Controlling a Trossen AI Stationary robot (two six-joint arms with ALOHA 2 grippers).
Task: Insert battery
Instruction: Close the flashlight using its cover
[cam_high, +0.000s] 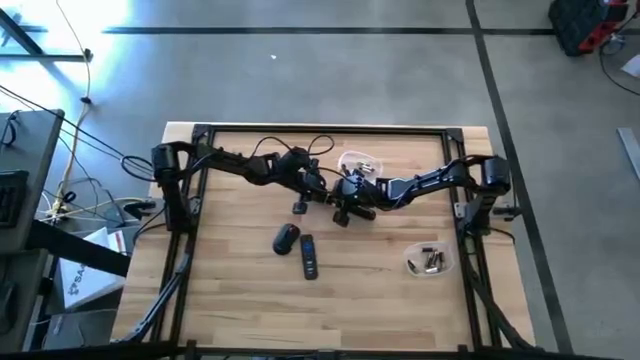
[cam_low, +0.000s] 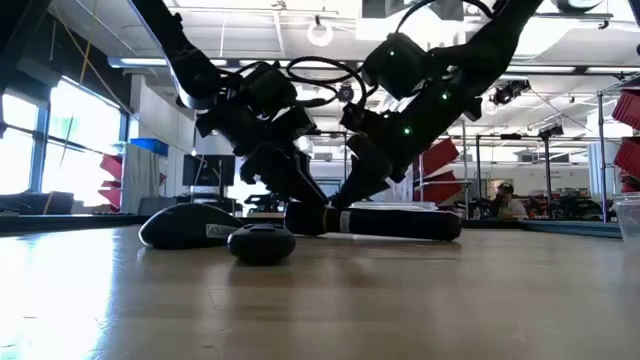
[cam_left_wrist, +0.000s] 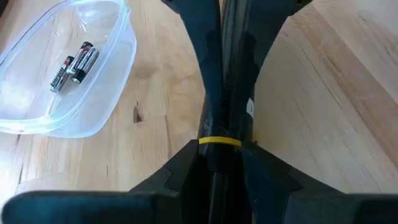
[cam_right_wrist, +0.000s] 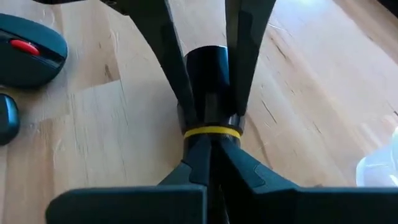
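Both grippers — left (cam_high: 322, 190), right (cam_high: 345, 192) — seemingly grip one half-hidden flashlight (cam_right_wrist: 208, 81)

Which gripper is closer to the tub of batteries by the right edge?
Right. The right gripper sits mid-table, up-left of the tub; the left gripper is just beyond it, farther left.

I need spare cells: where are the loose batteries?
In the left wrist view, three batteries lie in a clear plastic tub on the wooden table.

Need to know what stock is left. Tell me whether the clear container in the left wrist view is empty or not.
Not empty. The clear container holds three batteries, lying side by side on its bottom; the rest of it shows bare.
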